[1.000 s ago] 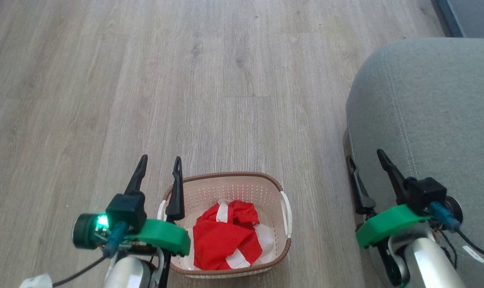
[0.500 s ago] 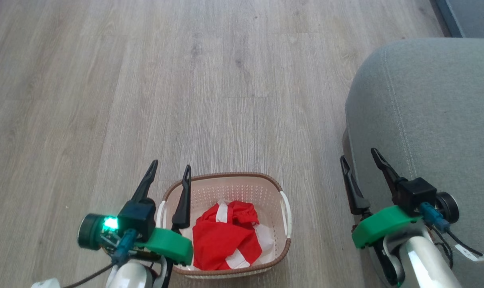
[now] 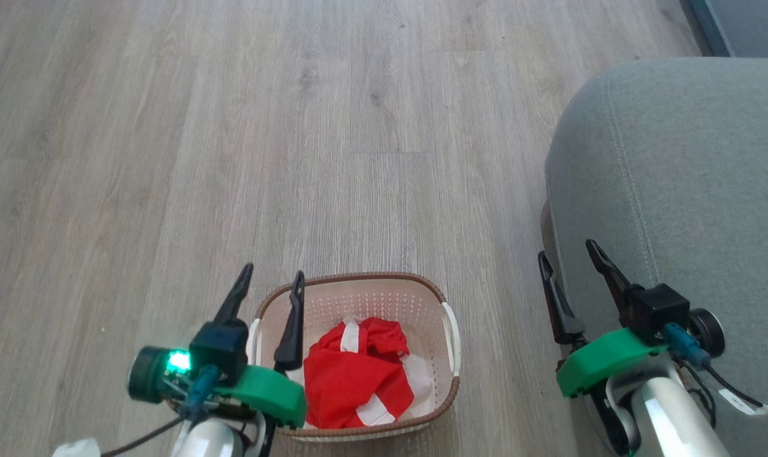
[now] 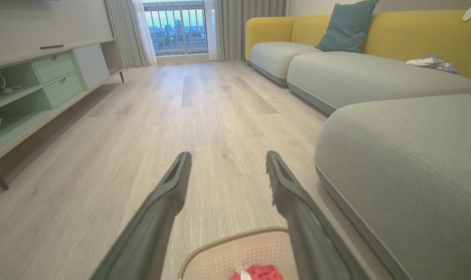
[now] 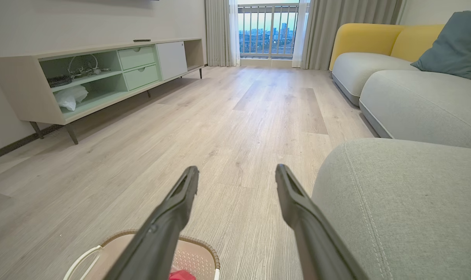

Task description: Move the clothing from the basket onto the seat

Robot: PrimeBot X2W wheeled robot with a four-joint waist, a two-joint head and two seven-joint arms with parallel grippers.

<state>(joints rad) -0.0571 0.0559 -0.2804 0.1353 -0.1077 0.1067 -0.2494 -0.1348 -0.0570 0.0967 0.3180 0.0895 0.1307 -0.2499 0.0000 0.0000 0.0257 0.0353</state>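
– Red cloth first, from the head view: the clothing (image 3: 357, 374) lies crumpled in the basket (image 3: 358, 277), which stands on the wood floor (image 3: 295, 127) in front of the robot. Where are the hands?
– The left gripper (image 3: 274, 271) hovers over the basket's left rim, fingers spread, nothing between them. The right gripper (image 3: 565, 249) is at the near edge of the seat (image 3: 688, 178), also spread and empty. Seat and basket are apart, bare floor between.
– And the left wrist view?
– Both fingers apart, pointing out over the floor. The basket's far rim and a scrap of red sit below them at the bottom edge. Seat to the right, a yellow-backed sofa (image 4: 375, 74) beyond.
– Right wrist view?
– Same spread fingers, the seat's corner just beside the right one, the basket low on the left, a low cabinet (image 5: 103, 77) across the floor.
– How will the cloth handle?
– Light, limp, not fragile, I'd judge. It will sag and trail, so I'd pinch a raised fold near the top of the heap, by the white stripe, and lift high enough to clear the rim.
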